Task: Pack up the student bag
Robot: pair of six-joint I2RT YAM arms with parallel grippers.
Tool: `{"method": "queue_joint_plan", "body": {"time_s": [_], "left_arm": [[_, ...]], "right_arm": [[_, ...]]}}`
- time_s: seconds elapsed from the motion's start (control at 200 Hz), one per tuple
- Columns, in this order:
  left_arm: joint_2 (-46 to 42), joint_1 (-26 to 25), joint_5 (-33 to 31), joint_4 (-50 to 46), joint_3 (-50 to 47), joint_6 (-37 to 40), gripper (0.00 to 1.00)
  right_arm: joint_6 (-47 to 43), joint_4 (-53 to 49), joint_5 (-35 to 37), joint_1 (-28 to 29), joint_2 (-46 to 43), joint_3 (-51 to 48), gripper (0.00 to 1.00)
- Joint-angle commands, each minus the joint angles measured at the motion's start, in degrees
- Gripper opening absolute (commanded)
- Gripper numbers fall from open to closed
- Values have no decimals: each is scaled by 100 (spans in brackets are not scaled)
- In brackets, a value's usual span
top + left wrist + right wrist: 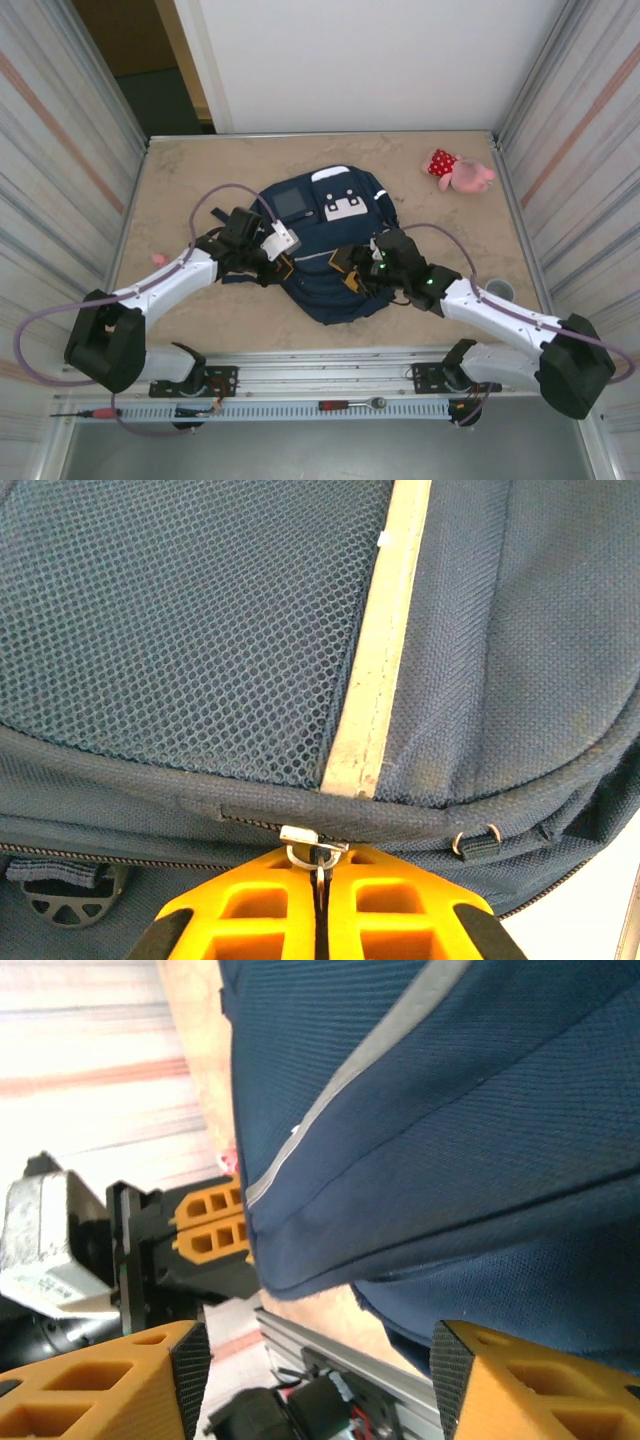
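Note:
The student bag (330, 250), a big navy backpack with a white patch, lies flat in the middle of the table. My left gripper (283, 266) is at the bag's near left edge. In the left wrist view its orange fingers (320, 890) are shut on the metal zipper pull (318, 852), below the mesh pocket (200, 630) and a pale stripe (375, 680). My right gripper (352, 268) is at the bag's near edge. In the right wrist view it (320, 1360) is open, with navy fabric (450, 1110) beyond the fingertips and nothing between them. That view also shows the left gripper (212, 1225) across the bag.
A pink plush toy (460, 170) in a red dotted dress lies at the back right. A small pink item (158, 260) sits by the left arm and a grey round object (497, 291) by the right arm. Metal walls stand on both sides. The aluminium rail (320, 385) runs along the near edge.

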Motion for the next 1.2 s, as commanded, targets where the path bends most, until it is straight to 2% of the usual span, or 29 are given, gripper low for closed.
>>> {"method": "queue_joint_plan", "body": {"time_s": [0.0,0.11,0.25,0.471,0.581,0.696,1.047,1.197], "left_arm": [[-121,-61,-11,95,-89,-86,0],[-147,-60,-27,95,-100,-78,0],[-178,-68,22,92,-104,-98,0],[-184,-147,63,94,-108,-122,0],[-202,-207,42,94,-146,-193,0],[-273,-313,79,62,-188,-288,0],[-514,-854,250,268,-370,-931,4],[-679,-869,10,816,-712,-1458,12]], "right_arm": [[704,806,371,106,180,-117,62],[853,1074,594,171,323,-187,59],[935,1308,689,186,607,-182,47],[1131,1915,1023,295,965,-335,34],[1065,2061,1088,286,1102,-275,20],[919,2027,1241,274,1159,-196,0],[563,2236,1044,164,1878,456,0],[439,2118,1004,161,1923,599,0]]}}
